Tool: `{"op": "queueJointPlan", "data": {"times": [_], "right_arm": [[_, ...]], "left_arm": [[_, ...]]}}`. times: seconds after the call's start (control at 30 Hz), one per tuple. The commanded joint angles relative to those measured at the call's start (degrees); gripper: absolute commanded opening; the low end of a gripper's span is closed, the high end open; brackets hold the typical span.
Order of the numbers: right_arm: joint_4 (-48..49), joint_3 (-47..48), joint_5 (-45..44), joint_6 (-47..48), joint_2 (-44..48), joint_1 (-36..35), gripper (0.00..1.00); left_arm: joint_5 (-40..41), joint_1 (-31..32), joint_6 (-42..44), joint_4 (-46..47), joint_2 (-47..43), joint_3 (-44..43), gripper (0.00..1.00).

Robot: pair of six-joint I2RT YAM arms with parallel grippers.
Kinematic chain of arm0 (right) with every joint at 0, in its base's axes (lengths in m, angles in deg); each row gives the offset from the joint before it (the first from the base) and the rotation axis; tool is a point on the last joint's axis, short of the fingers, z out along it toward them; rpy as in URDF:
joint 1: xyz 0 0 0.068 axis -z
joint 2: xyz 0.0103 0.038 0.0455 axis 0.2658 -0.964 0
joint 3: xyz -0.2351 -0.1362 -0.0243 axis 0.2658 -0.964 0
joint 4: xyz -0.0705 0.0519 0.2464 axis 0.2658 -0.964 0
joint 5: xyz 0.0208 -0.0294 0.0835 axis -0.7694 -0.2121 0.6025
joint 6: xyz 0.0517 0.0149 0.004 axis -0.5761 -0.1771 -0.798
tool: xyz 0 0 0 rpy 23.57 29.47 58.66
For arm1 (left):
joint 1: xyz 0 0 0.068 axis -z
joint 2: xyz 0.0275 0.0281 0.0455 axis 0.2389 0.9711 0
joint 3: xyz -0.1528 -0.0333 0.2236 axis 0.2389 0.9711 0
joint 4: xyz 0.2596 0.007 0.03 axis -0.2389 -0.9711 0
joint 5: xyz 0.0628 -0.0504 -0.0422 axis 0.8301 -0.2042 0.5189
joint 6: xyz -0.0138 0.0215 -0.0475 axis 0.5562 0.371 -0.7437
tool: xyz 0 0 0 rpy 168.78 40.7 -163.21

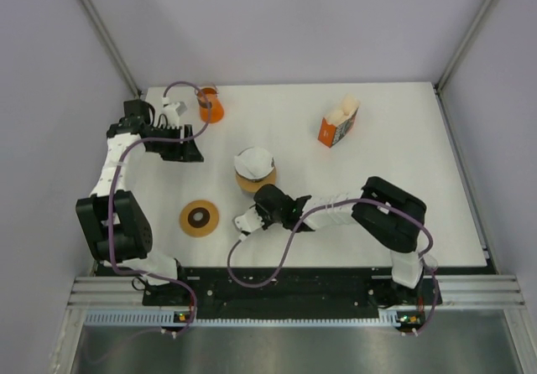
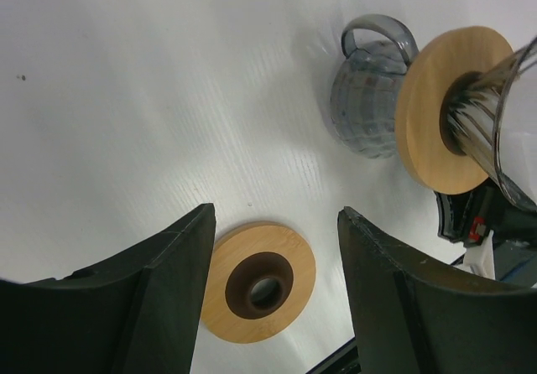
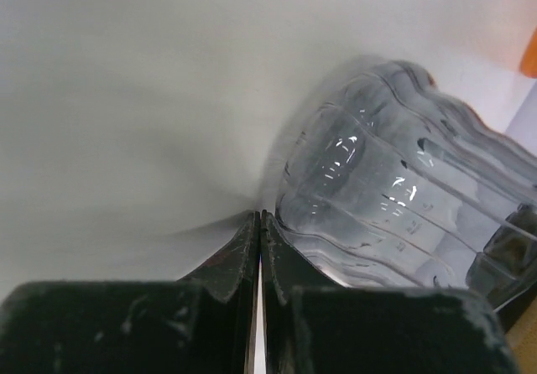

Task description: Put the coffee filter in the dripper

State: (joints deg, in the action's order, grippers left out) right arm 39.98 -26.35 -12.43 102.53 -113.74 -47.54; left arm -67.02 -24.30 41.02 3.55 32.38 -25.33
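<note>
Coffee filter (image 1: 253, 163) sat in the dripper (image 3: 394, 198); we saw the right hand (image 3: 258, 216) pressed together beside its glass, the left hand (image 2: 275, 215) apart above the table (image 2: 126, 97)

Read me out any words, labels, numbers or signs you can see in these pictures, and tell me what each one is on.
No text can be read anywhere in these pictures.
Orange box: any print on it is too small to read.
Glass jug: faint marks on its wall, too blurred to read.
Red tag beside the jug: too small to read.
</note>
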Motion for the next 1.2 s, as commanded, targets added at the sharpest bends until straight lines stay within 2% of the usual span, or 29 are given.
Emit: {"op": "queueJointPlan", "data": {"times": [0.0,0.27,0.43,0.6,0.73,1.0,1.17], "right_arm": [[3.17,4.23,0.78,6.25,-4.46,5.03,0.00],[2.83,20.14,2.80,3.62,-15.18,11.01,0.00],[3.17,21.83,2.81,1.95,-15.99,11.10,0.00],[4.23,14.99,2.54,-0.95,-8.19,10.49,0.00],[1.08,9.18,1.76,-4.72,-0.19,7.77,0.02],[-10.43,2.76,4.21,-24.48,17.03,3.99,0.23],[-18.34,3.36,-0.79,-39.78,25.66,3.99,0.38]], "left_arm": [[0.56,-0.51,-0.09,-0.53,-1.58,-1.34,0.66],[2.23,-1.03,-0.70,-0.79,-0.87,-3.36,0.66],[2.41,-1.65,-0.61,-1.15,-1.40,-3.62,0.66],[2.23,-2.00,-0.44,-1.32,-1.75,-3.53,0.66],[2.14,-2.09,-0.61,-1.15,-1.66,-3.88,0.66],[0.91,-2.18,-1.84,-1.94,-2.10,-4.68,0.67],[0.56,-2.18,-2.02,-2.29,-2.89,-4.24,0.67]]}}
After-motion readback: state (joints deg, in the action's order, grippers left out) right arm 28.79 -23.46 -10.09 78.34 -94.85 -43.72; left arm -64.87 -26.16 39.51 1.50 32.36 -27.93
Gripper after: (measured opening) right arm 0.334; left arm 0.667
